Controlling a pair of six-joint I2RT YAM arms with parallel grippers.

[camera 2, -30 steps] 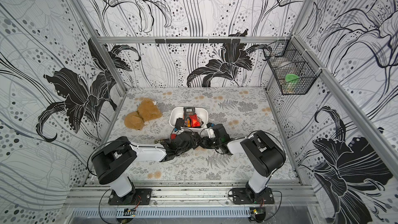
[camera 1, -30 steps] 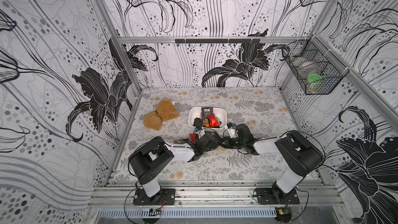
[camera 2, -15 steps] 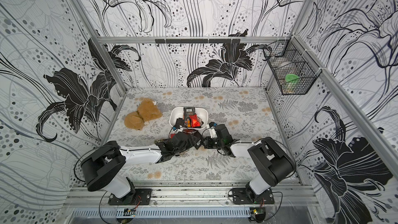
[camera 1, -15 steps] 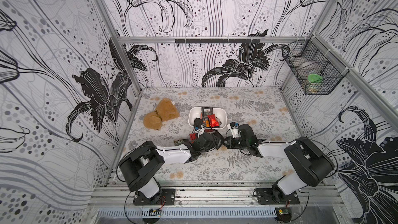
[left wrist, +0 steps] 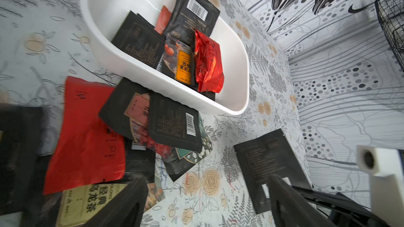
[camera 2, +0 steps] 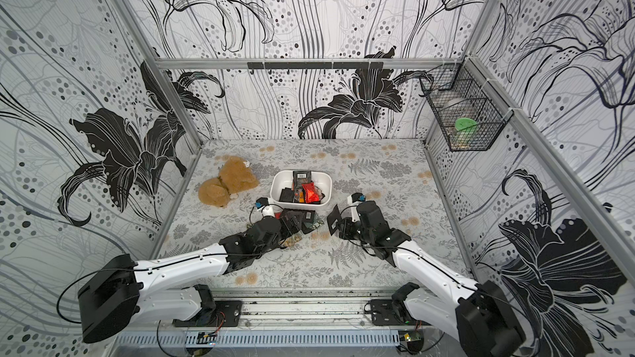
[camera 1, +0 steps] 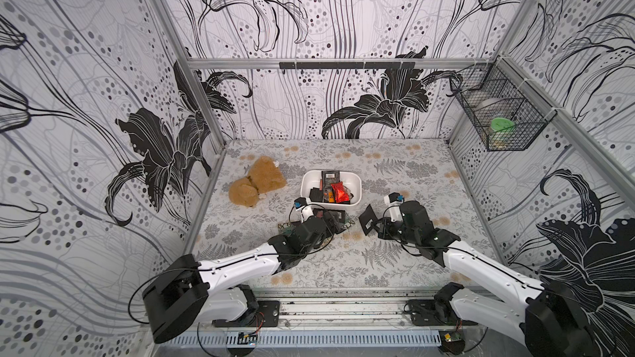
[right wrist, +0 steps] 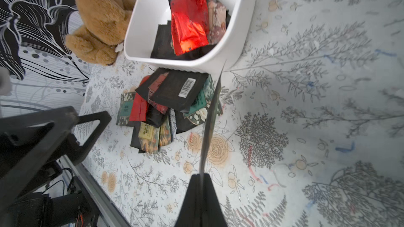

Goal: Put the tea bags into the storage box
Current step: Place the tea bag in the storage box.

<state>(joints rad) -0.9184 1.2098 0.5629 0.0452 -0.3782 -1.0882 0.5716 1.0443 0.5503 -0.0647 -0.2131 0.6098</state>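
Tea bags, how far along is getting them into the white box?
Done: several tea bags lie in the box. In hand: the right gripper pinches one black tea bag; the left gripper hangs open. Left: a pile beside the box.

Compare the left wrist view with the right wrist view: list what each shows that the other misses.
Only the left wrist view: the wire basket and the flat face of the black sachet held off the table. Only the right wrist view: the plush toy; there that sachet shows edge-on, pinched in the right gripper. Both: the box, partly filled, and the loose tea bags piled beside it.
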